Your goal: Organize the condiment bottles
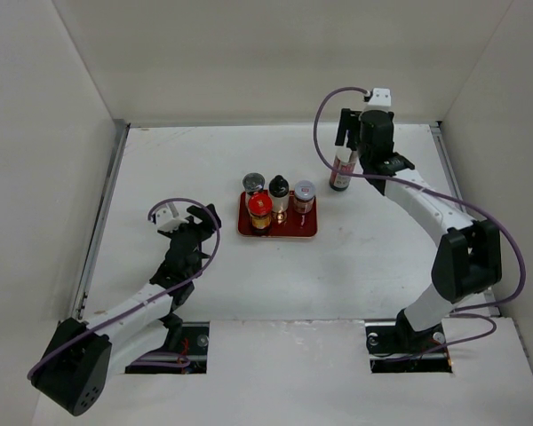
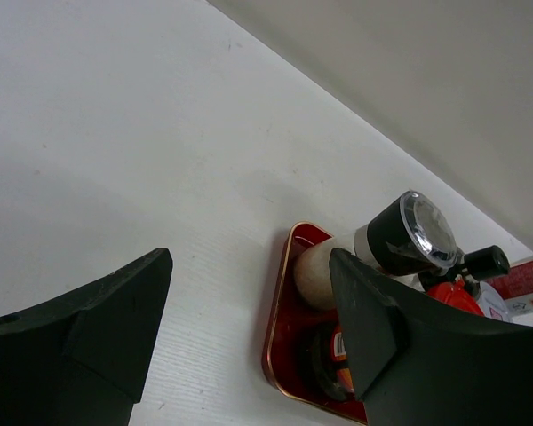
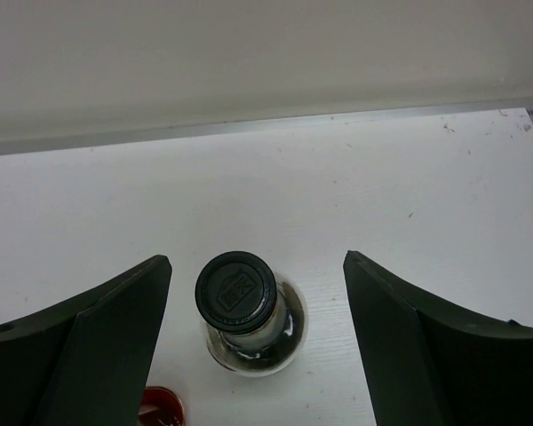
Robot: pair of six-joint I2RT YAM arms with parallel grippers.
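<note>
A tall clear bottle (image 1: 341, 170) with a black cap (image 3: 235, 292) stands upright on the table, to the right of and behind the red tray (image 1: 293, 232). My right gripper (image 1: 352, 145) is open above it. In the right wrist view the gripper (image 3: 256, 259) has a jaw on each side of the cap, well apart from it. On the tray stand a silver-lidded shaker (image 1: 253, 184), a black-capped bottle (image 1: 278, 186), a red-capped jar (image 1: 260, 206) and a red-labelled jar (image 1: 304, 196). My left gripper (image 1: 203, 223) is open and empty, left of the tray (image 2: 278, 342).
White walls enclose the table at the back and on both sides. In the left wrist view the silver-lidded shaker (image 2: 410, 232) and the red cap (image 2: 453, 298) show behind my right finger (image 2: 373, 328).
</note>
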